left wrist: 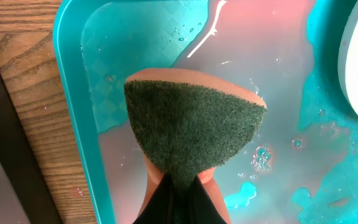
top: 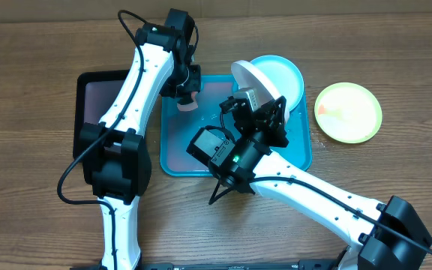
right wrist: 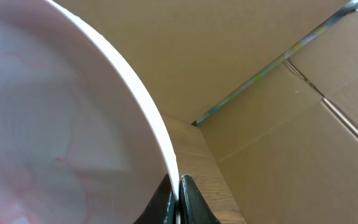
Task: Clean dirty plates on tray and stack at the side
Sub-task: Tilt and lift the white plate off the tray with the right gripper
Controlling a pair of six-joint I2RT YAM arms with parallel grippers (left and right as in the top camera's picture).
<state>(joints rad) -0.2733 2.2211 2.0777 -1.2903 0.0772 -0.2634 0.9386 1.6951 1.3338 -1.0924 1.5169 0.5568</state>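
The turquoise tray (top: 297, 150) lies mid-table, wet with pinkish water and foam, and fills the left wrist view (left wrist: 73, 93). My right gripper (top: 255, 103) is shut on the rim of the white plate (top: 255, 81) and holds it tilted on edge above the tray. In the right wrist view the plate (right wrist: 61, 124) shows faint red smears. My left gripper (top: 188, 96) is shut on a sponge (left wrist: 194, 127), green scrub side up, over the tray's left part. The light blue plate (top: 287, 75) lies at the tray's far right corner. The yellow-green plate (top: 348, 112), with a red smear, rests on the table to the right.
A smaller black tray (top: 100, 90) lies left of the turquoise one, partly under my left arm. The table is brown wood. A cardboard wall (right wrist: 278, 93) shows behind in the right wrist view.
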